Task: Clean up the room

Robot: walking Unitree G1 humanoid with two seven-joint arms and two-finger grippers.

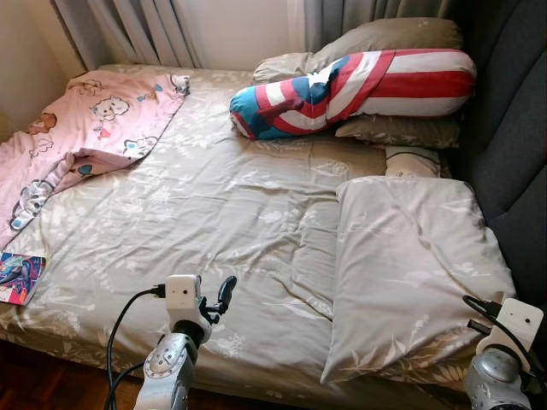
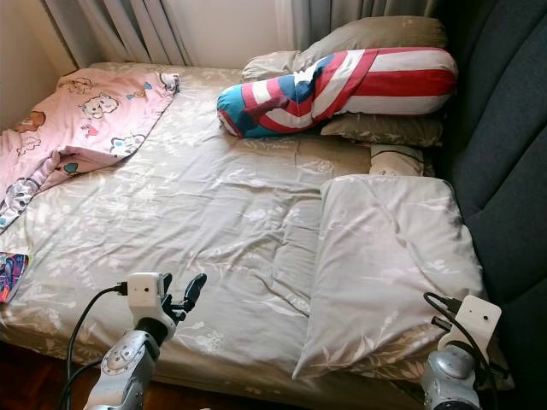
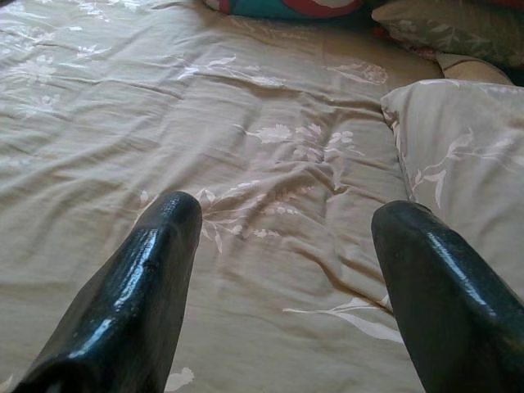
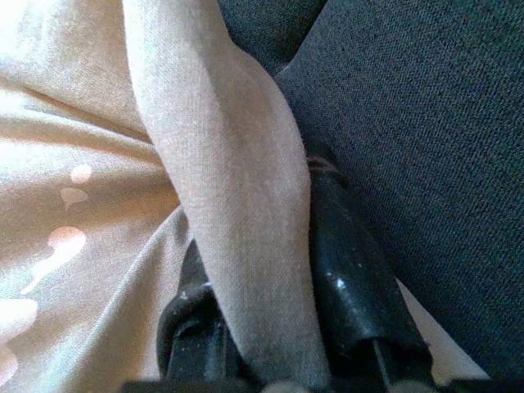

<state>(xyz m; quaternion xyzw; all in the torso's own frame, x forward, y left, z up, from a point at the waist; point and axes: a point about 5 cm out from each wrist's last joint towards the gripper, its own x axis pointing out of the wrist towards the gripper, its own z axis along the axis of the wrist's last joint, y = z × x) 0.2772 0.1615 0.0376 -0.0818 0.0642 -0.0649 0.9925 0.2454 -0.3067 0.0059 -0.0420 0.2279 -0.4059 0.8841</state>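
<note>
Right gripper [image 4: 270, 278] fingers pinching grey pillow [image 1: 410, 265] corner

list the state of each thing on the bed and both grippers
left gripper: fingers open, above the sheet, holding nothing
right gripper: fingers shut on a fold of the beige pillow
beige pillow: lying flat at the near right of the bed
striped bolster: lying across the grey pillows
pink blanket: crumpled at the far left
sheet: wrinkled
</note>
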